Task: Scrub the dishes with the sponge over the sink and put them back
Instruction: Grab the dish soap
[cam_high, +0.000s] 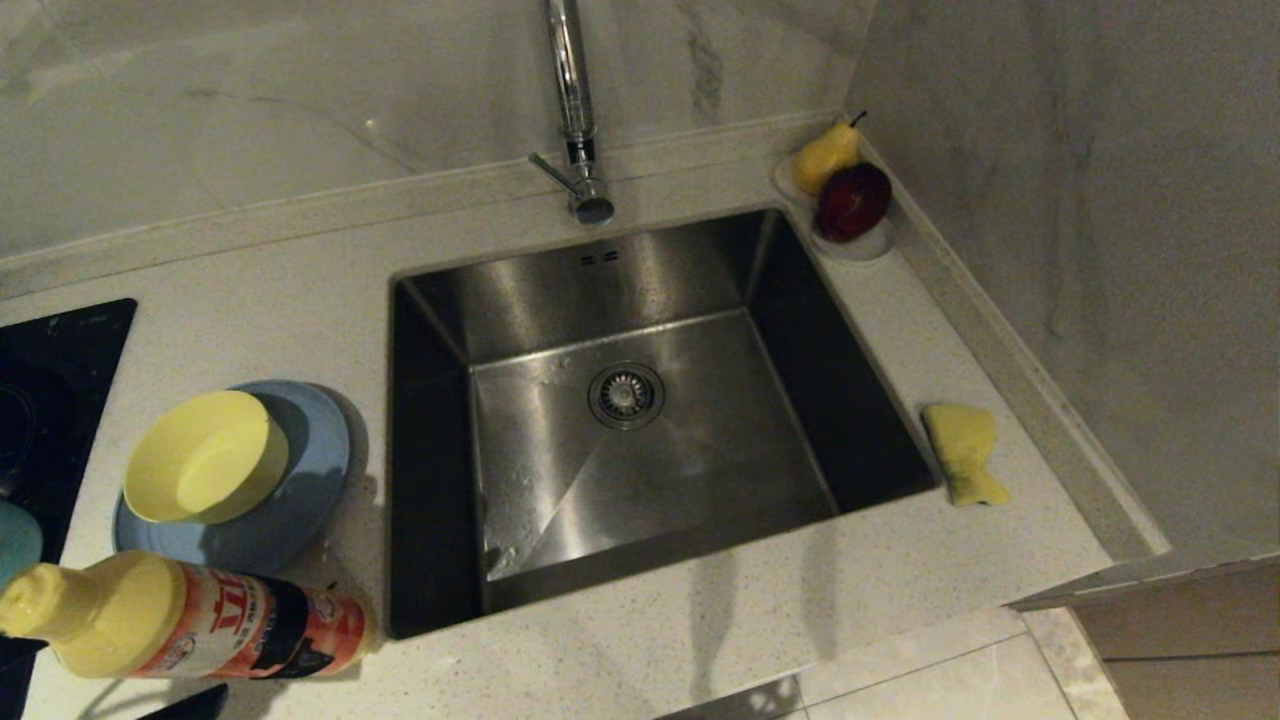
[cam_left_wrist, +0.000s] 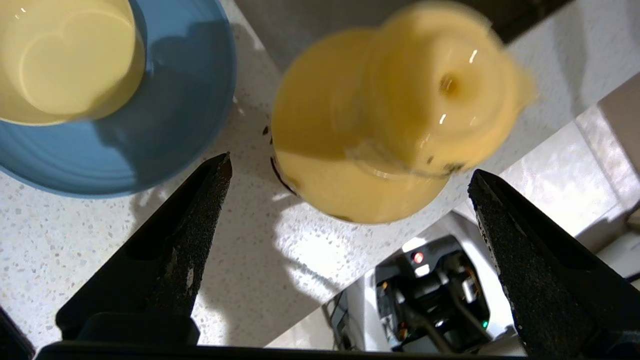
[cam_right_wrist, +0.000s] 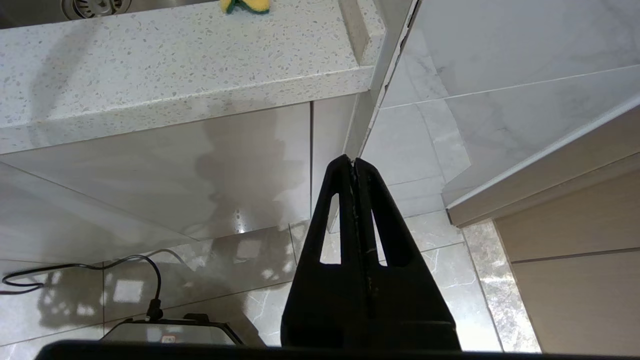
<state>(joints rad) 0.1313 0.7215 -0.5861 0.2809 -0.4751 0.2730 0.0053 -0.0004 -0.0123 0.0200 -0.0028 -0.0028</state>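
A pale-yellow bowl (cam_high: 205, 458) sits in the light-blue plate (cam_high: 300, 500) on the counter left of the sink (cam_high: 640, 420). A teal bowl (cam_high: 15, 540) shows only partly at the far left edge. The yellow sponge (cam_high: 963, 452) lies on the counter right of the sink, green side down. My left gripper (cam_left_wrist: 350, 165) is open above the counter's front left corner, with the bowl (cam_left_wrist: 65, 60) and plate (cam_left_wrist: 165, 115) just beyond one fingertip; nothing is between its fingers. My right gripper (cam_right_wrist: 354, 160) hangs shut out past the counter's front edge, higher than the counter top, the sponge (cam_right_wrist: 245, 5) far beyond it.
A yellow detergent bottle (cam_high: 190, 620) stands at the front left, right under the left gripper (cam_left_wrist: 400, 100). A black cooktop (cam_high: 50, 380) lies at the far left. A pear (cam_high: 826, 155) and a dark red fruit (cam_high: 852, 200) rest on a white dish by the wall. The chrome tap (cam_high: 575, 110) rises behind the sink.
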